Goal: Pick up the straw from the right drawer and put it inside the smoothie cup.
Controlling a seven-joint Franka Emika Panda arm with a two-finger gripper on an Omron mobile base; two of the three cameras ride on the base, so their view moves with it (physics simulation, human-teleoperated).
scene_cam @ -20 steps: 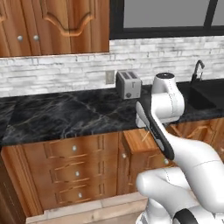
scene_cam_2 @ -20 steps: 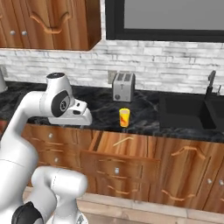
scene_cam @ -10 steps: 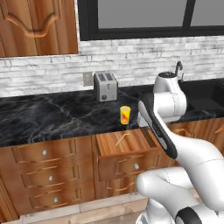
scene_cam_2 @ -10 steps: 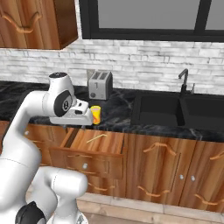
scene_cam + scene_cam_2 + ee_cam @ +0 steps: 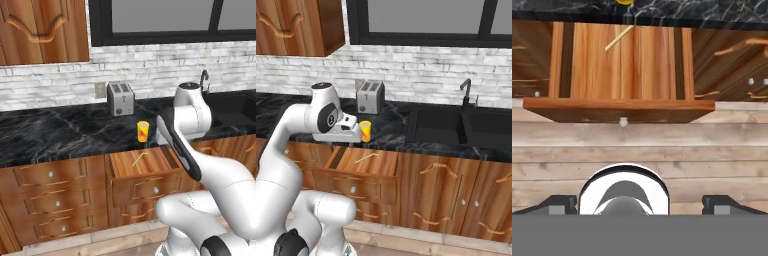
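Observation:
The right drawer (image 5: pixel 156 161) is pulled out below the black counter, and its plank floor (image 5: pixel 647 65) and knobbed front show from above in the hand view. The thin pale straw (image 5: pixel 618 38) lies slanted on the floor near the drawer's back (image 5: pixel 140 159) (image 5: pixel 366 158). The yellow smoothie cup (image 5: pixel 143 131) (image 5: pixel 365 130) stands upright on the counter edge just behind the drawer. My gripper (image 5: pixel 640 202) is open with nothing between its tips. It hangs roughly centred in front of the drawer front and well short of the straw.
A silver toaster (image 5: pixel 120 98) stands against the brick wall behind the cup. A dark sink (image 5: pixel 456 125) with a faucet (image 5: pixel 468 92) lies to the right. Three stacked drawer fronts (image 5: pixel 55 200) sit left of the open drawer, and cabinet doors (image 5: pixel 446 200) sit right of it.
Early in the second the whole scene slid left as the base drove right. Over the last half second the views hold nearly still. The gripper stays open.

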